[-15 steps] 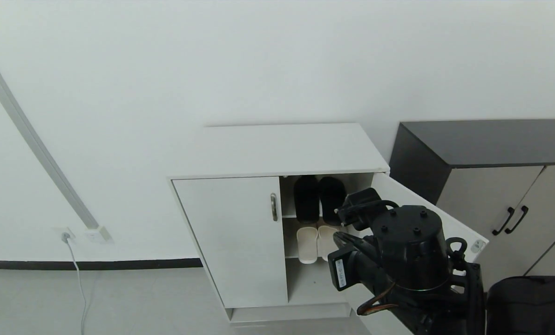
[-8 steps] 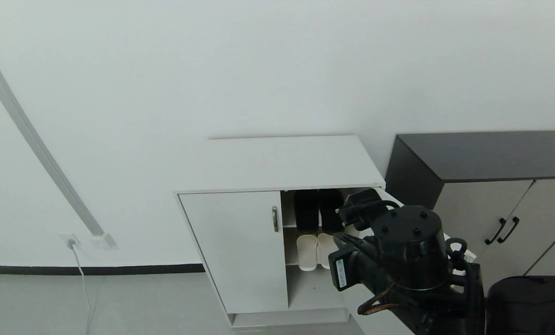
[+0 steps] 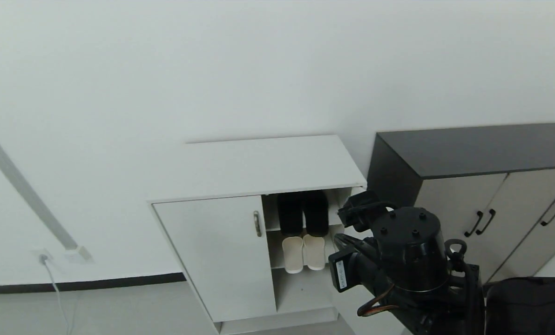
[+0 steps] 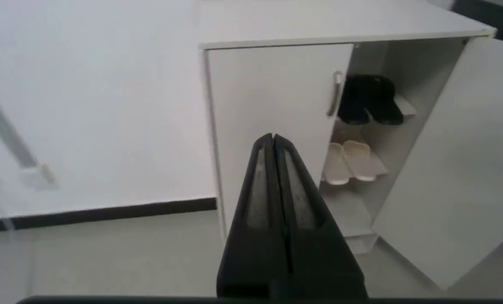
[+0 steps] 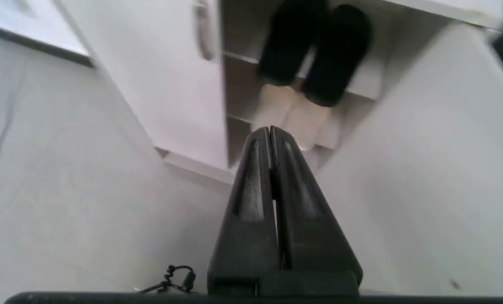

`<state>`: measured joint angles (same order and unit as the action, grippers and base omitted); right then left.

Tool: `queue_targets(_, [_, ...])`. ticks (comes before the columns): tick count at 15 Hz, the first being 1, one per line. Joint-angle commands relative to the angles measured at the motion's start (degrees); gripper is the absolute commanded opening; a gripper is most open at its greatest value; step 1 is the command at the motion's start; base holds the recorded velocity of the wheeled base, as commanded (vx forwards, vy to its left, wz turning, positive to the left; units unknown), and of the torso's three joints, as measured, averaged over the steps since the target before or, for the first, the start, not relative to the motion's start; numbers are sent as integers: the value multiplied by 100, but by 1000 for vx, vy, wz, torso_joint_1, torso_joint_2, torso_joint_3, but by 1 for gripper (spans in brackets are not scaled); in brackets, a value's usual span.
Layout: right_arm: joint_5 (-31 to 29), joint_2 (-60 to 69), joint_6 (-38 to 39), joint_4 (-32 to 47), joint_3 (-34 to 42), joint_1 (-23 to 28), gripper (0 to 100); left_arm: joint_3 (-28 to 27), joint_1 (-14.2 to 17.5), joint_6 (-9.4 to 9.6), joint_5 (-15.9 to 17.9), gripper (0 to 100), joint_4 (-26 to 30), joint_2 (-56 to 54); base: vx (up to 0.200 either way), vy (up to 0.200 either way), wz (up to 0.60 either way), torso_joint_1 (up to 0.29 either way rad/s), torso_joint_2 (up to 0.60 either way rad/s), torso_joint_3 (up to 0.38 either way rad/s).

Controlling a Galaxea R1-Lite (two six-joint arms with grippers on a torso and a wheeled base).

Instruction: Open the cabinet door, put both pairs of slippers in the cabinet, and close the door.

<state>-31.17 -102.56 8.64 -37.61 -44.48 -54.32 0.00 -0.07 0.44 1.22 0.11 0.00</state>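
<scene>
The white cabinet (image 3: 259,163) stands against the wall, its left door (image 3: 217,256) shut. Its right door (image 4: 454,169) stands swung open. Black slippers (image 3: 302,211) lie on the top shelf and cream slippers (image 3: 303,251) on the shelf below; both pairs lie side by side, ends towards me. My right arm (image 3: 398,251) is in front of the open side, hiding most of that door. My right gripper (image 5: 271,133) is shut and empty, pointing at the cream slippers (image 5: 315,118) from outside the cabinet. My left gripper (image 4: 273,139) is shut and empty, well back from the cabinet front.
A grey cabinet with a dark top (image 3: 468,149) stands close on the right of the white one. A wall socket with a hanging cable (image 3: 42,257) and a slanted conduit (image 3: 21,190) are at the left. Bare grey floor (image 3: 96,311) lies before the cabinet.
The head camera has moved: the cabinet now sits further left in the picture. The open door's outer edge, seen earlier right of my right arm, is now behind it.
</scene>
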Motion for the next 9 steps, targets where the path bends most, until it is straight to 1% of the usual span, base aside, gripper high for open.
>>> queue_targets(1, [-3,-10,-3,-1,1,9,0,0,7,0,1,0,-2,0,0,0,-600,22,2,-2])
queue_targets(2, [32,-1,6,-36,1,53,0,0,7,0,1,0,-2,0,0,0,-600,7,2,-7])
queue_targets(4, [23,-89,-47,-221,-8,185,0,0,7,9,1,0,-2,0,0,0,0,0,0,0])
queue_targets(6, [15,-291,-56,-563,27,238,0,0,-1,-9,1,0,-11,0,0,0,0,0,0,0])
queue_targets(8, [-21,-361,-108,-643,27,247,0,0,7,0,1,0,-2,0,0,0,0,0,0,0])
queue_targets(9, [-3,-361,-135,-660,36,299,0,0,7,-9,1,0,-11,0,-200,0,0,2,2,7])
